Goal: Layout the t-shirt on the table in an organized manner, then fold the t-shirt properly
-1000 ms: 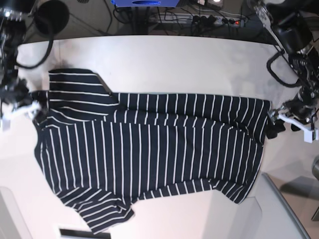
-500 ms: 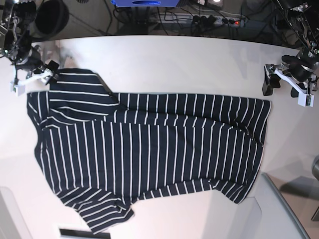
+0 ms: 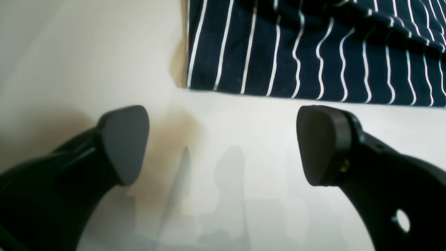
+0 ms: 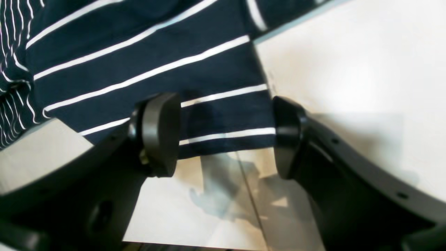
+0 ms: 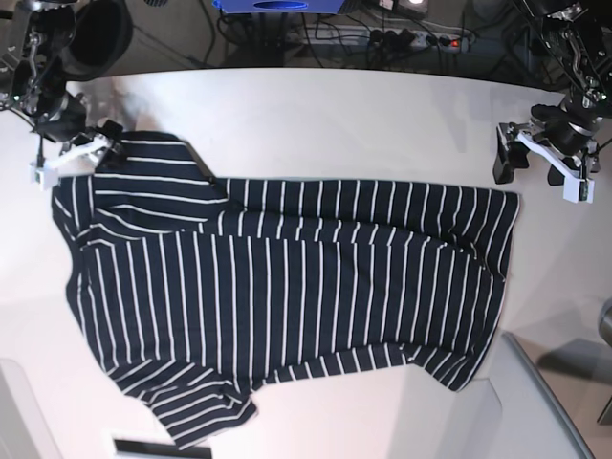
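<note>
Laying-out looked nearly done: t-shirt (image 5: pixel 287 287) flat on table (image 5: pixel 335 115), left gripper (image 5: pixel 535 164) and right gripper (image 5: pixel 76 153) spread, holding nothing; folding probably needed fresh grips.

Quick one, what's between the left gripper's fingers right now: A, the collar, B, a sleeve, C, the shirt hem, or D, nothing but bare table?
D: in the left wrist view the left gripper stands open over bare table, with the t-shirt edge lying just beyond its fingertips.
</note>
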